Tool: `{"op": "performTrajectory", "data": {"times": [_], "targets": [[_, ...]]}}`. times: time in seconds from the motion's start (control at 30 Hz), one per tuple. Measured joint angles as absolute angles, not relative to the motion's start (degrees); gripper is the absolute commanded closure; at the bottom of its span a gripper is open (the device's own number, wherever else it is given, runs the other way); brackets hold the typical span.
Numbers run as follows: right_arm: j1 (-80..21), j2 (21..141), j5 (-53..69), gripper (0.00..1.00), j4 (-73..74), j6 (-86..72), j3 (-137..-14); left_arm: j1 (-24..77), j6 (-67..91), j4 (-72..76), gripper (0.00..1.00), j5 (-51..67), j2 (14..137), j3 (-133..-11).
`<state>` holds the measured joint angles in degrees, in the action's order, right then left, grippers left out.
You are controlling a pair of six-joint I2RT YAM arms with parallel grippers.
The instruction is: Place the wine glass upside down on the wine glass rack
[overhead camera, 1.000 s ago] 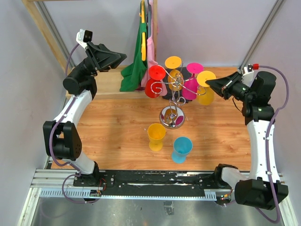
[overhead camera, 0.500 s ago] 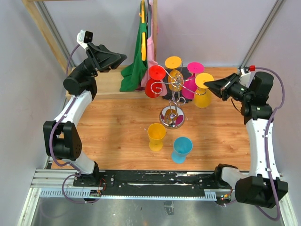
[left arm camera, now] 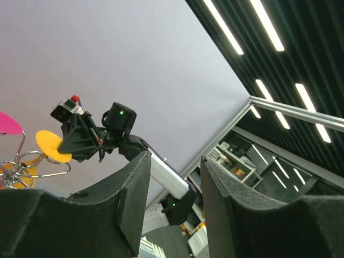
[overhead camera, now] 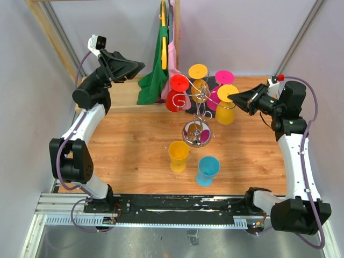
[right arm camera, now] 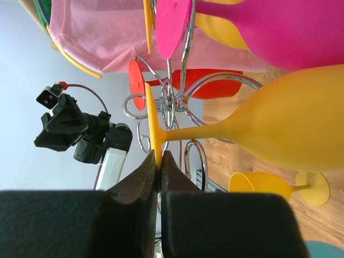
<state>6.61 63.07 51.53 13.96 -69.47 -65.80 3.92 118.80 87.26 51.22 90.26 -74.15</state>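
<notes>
The wine glass rack [overhead camera: 198, 115] sits far-middle on the table [overhead camera: 129, 145] with maybe four hanging glasses [overhead camera: 179, 84] on it, cloths [overhead camera: 160, 72] just behind, and the left upright glass [overhead camera: 178, 156] and right upright glass [overhead camera: 207, 171] standing on its near side.

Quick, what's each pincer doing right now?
Left pincer: open, holding nothing.
Right pincer: closed on the foot of the yellow wine glass.

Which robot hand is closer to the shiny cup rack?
Right. The right hand pinches the foot of a yellow glass at the rack's right side; the left hand is far off, back left.
</notes>
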Motion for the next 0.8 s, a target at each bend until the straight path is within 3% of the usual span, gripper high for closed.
{"op": "performTrajectory", "data": {"times": [0.8], "targets": [[4.73, 59.11, 54.02, 0.99, 13.82, -69.41, -63.57, 3.92, 118.8, 87.29, 0.53, 51.07, 88.05, -72.44]]}}
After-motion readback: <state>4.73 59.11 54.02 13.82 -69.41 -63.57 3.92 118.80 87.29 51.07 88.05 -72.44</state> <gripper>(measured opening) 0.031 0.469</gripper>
